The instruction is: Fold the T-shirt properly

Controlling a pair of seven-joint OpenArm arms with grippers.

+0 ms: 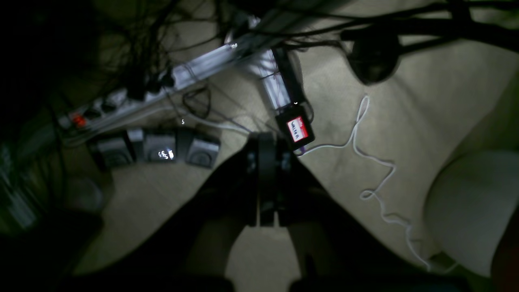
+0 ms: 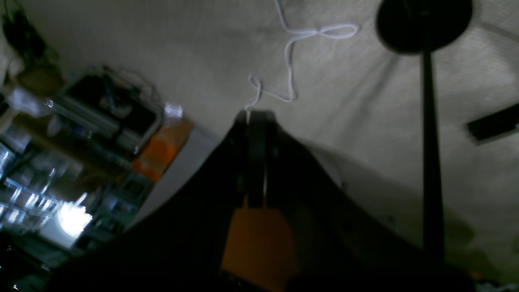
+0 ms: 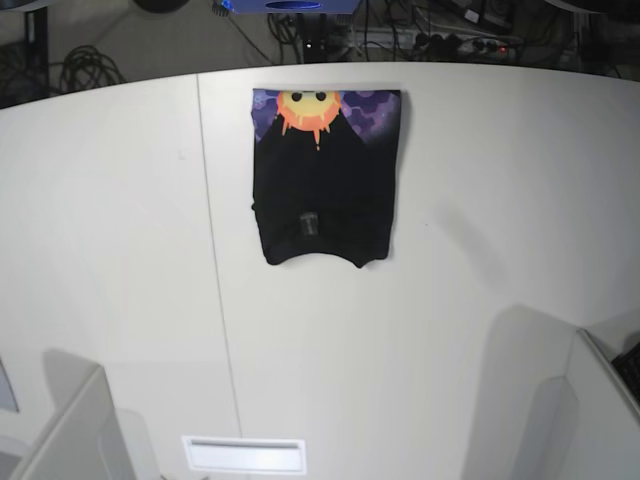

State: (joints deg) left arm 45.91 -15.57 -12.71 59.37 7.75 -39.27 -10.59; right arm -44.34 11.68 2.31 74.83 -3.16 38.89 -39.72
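- Both wrist views showed each pincer closed: left gripper (image 1: pixel 266 178), right gripper (image 2: pixel 255 162), apparently holding nothing.
- Folded T-shirt (image 3: pixel 322 190) lay near the counter's (image 3: pixel 480 300) far edge, apparently finished; next, only checking.

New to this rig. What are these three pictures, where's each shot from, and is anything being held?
It is a two-armed robot folding a T-shirt. The base view looks down on a white table: the black shirt lies there folded, its orange sun print showing along the far edge. Neither arm appears in that view. The other two pictures come from cameras on the wrists, pointed at the floor and its cables. The left gripper and right gripper look closed, and neither seems to hold anything.
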